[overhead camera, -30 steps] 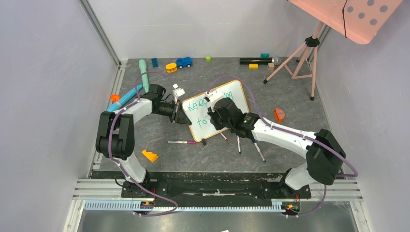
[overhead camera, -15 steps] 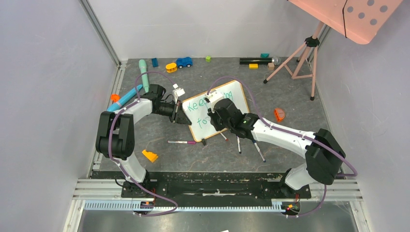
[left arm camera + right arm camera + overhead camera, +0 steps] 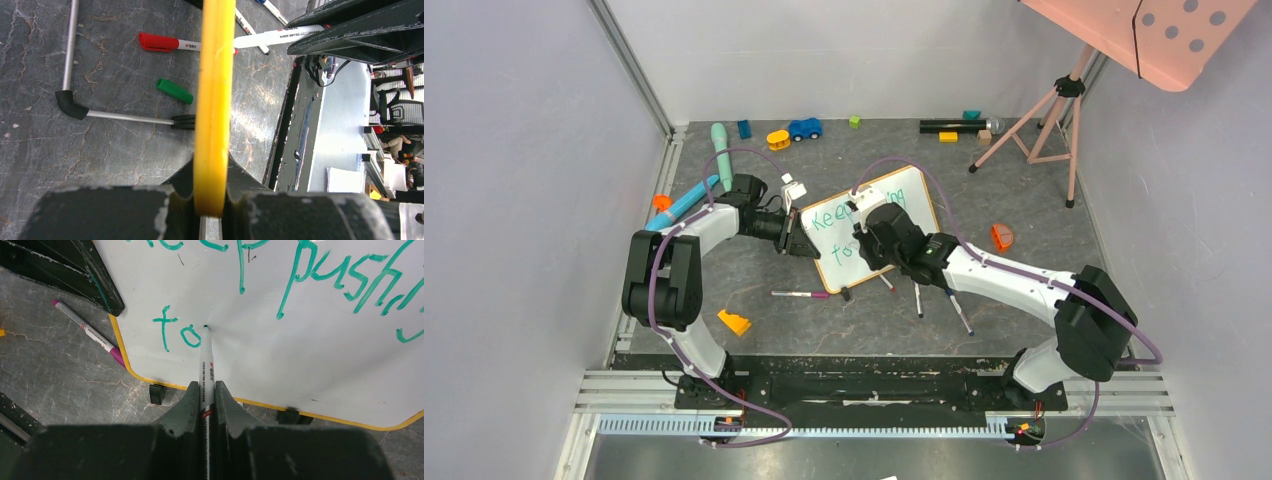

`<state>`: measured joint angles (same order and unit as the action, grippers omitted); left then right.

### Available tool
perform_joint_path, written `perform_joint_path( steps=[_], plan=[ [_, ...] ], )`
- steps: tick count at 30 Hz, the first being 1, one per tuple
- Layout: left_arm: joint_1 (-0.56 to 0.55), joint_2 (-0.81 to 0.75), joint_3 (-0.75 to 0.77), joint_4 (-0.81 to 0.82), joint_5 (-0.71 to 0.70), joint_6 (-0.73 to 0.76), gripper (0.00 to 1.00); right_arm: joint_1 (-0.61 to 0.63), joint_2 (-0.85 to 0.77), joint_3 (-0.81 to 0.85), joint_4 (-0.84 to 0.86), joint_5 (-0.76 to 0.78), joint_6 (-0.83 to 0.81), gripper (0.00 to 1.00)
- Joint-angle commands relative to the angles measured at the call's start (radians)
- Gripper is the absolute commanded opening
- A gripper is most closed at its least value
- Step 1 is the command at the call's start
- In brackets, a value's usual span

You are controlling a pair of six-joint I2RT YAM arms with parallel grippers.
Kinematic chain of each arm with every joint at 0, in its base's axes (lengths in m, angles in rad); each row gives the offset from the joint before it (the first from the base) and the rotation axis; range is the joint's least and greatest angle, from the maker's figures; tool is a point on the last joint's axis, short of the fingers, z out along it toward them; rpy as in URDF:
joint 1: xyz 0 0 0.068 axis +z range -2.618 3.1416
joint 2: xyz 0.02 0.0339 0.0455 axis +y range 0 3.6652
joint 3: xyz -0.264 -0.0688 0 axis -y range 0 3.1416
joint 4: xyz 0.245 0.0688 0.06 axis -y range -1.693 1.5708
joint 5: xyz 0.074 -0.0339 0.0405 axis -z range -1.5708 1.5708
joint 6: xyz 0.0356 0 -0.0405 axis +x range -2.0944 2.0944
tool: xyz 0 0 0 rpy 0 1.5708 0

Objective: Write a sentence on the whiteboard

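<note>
While your right gripper (image 3: 206, 405) pinches the green marker (image 3: 206, 360) with its tip touching the whiteboard (image 3: 310, 370) just at 3 o'clock of the letters "fo", the sentence (image 3: 289, 282) is only part done: "Keep pushing" runs along the top, and the second line holds those two letters alone. Your left gripper (image 3: 212, 200) is pressed together on the board's orange frame, at its 9 o'clock edge in the top view, where the board sits near mid-table between the arms. That one-sided hold is likely the weak spot: push the tip too hard, or drag it far toward 3 o'clock, and the board may pivot in the pinch or skid on its clip feet (image 3: 156, 393), skewing the letters. Ease off too much and the strokes may break. Watch too for new letters colliding with the tails hanging from the upper line at 12 o'clock, and for the loose pink marker (image 3: 90, 332) near the frame at 9 o'clock
</note>
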<state>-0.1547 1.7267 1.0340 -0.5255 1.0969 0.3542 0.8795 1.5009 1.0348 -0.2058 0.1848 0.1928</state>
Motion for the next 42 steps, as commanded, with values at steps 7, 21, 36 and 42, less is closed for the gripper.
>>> perform_joint_path(
  steps=[7, 21, 36, 42],
  plan=[
    [-0.054, 0.011, -0.048, -0.087, -0.114, 0.070, 0.02, -0.025, 0.020, 0.048, -0.009, 0.059, 0.006, 0.00],
    [-0.054, 0.007, -0.049, -0.087, -0.120, 0.072, 0.02, -0.041, 0.020, 0.058, 0.000, 0.052, 0.000, 0.00],
    [-0.055, 0.013, -0.046, -0.086, -0.123, 0.069, 0.02, -0.043, -0.002, -0.015, 0.011, 0.007, -0.001, 0.00],
    [-0.055, 0.015, -0.045, -0.086, -0.123, 0.069, 0.02, -0.043, -0.011, -0.056, 0.011, -0.016, -0.003, 0.00]
  ],
)
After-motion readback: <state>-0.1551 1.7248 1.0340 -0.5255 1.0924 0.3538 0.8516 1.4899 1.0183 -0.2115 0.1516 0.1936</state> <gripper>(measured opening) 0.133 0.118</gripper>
